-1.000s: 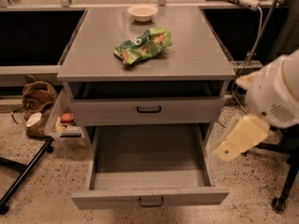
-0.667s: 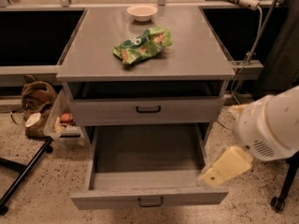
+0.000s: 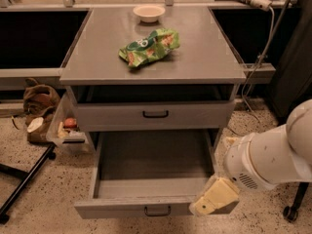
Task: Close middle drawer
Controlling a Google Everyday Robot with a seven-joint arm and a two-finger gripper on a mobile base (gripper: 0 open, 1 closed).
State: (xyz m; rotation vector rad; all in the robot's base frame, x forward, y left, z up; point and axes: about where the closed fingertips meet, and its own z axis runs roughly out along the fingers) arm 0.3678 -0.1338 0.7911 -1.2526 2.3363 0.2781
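Gripper (image 3: 209,201): over the right end of the pulled-out drawer's front as seen here, height above it unclear. Contact with the front is not certain either way. Open or closed: open, though the cream end shows as one block. Bulky white arm (image 3: 265,155) just behind it, beside the cabinet's right flank.

Middle drawer (image 3: 126,207): drawn far out toward the camera, interior bare, dark bar handle (image 3: 157,211) at centre of its front. Top drawer (image 3: 195,115) above it is in, front nearly flush. Lowest drawer not in view.

On the cabinet top (image 3: 204,65): crumpled green snack bag (image 3: 148,46), small white bowl (image 3: 149,12) near the back edge. Floor left of the cabinet: clear bin (image 3: 66,133) with odds in it, brown bag (image 3: 39,99).

Judgement: push not yet made; drawer has its whole travel left.

Risks from here:
- Contact point sits well off centre, far from the handle. A shove at that corner may skew the drawer on its runners and bind it partway
- Gripper may slide off the right end of the front, so the push passes alongside and moves nothing
- If it rides over the top edge, it could get pinched under the top drawer as the gap closes
- Arm housing is near the cabinet side; a straight drive inward may knock it
- A hard slam could jolt bowl and bag
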